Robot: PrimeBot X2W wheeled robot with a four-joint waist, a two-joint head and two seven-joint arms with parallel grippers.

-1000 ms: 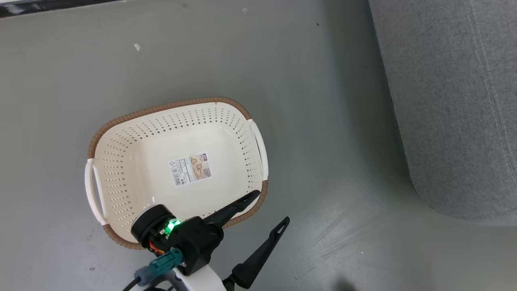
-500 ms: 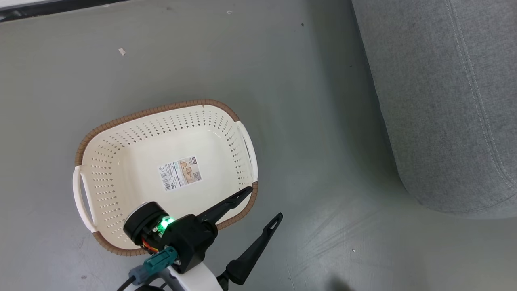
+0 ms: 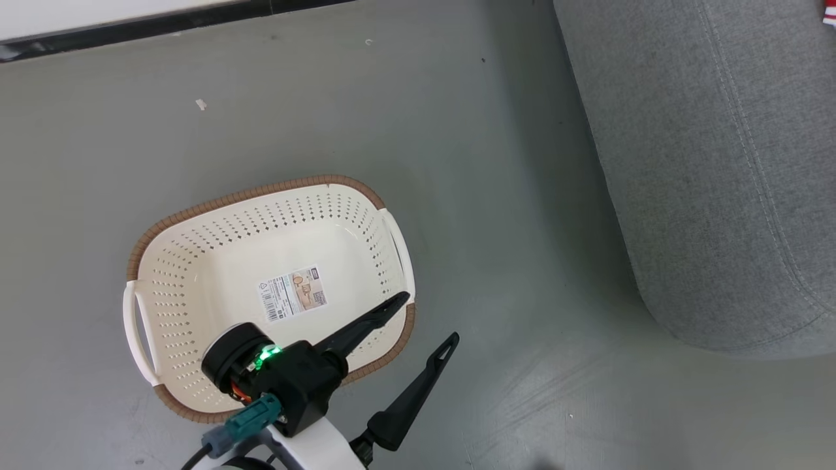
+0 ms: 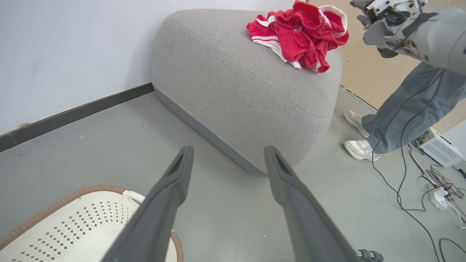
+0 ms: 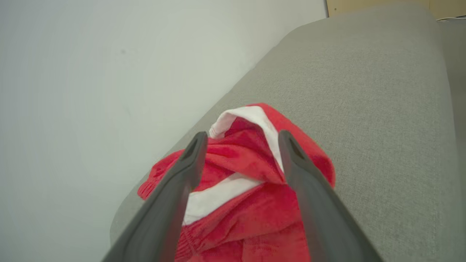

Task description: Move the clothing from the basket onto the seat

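The cream basket stands on the floor holding nothing but its paper label. My left gripper is open, one finger over the basket's near right rim and the other over bare floor; its own camera shows the left gripper pointing toward the grey seat. A rumpled heap of red and white clothing lies on top of the seat. Just above that clothing my right gripper hangs open, fingers on either side of the heap, gripping nothing. The seat fills the right of the head view.
A person's legs in jeans and white shoes stand beside the far end of the seat. Cables and a white box lie on the floor there. My right arm's pale forearm reaches over the seat. A white wall with a dark skirting runs behind.
The head camera has shifted, so the basket and seat sit a little further left and lower in the picture. The left gripper stays open at the basket's corner.
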